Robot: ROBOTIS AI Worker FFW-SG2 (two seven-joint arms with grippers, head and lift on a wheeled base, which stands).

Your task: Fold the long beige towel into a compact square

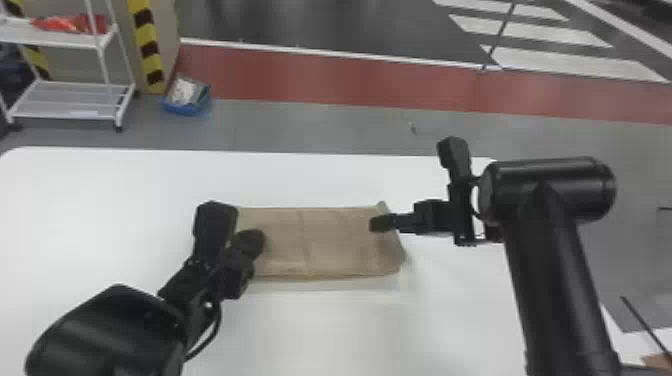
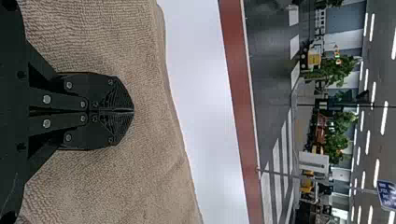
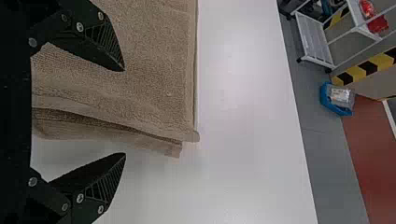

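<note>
The long beige towel (image 1: 327,245) lies folded as a flat rectangle around the middle of the white, smooth tabletop (image 1: 90,200), its near and far edges running almost straight. At its right end, some layers do not meet exactly: in the right wrist view, a lower layer comes out past the upper one, near the far corner. The black left pincer (image 1: 250,243) is over the left part of the towel, with both fingers pressed together; whether their tips touch the cloth, I cannot tell. The black right pincer (image 1: 432,217) is spread wide at the right end, one finger above the towel, the other above the tabletop, with the layered edge between them. Beyond the far edge of the towel, a strip of tabletop gives some room; on the left side and toward the robot, the white surface extends more widely.
</note>
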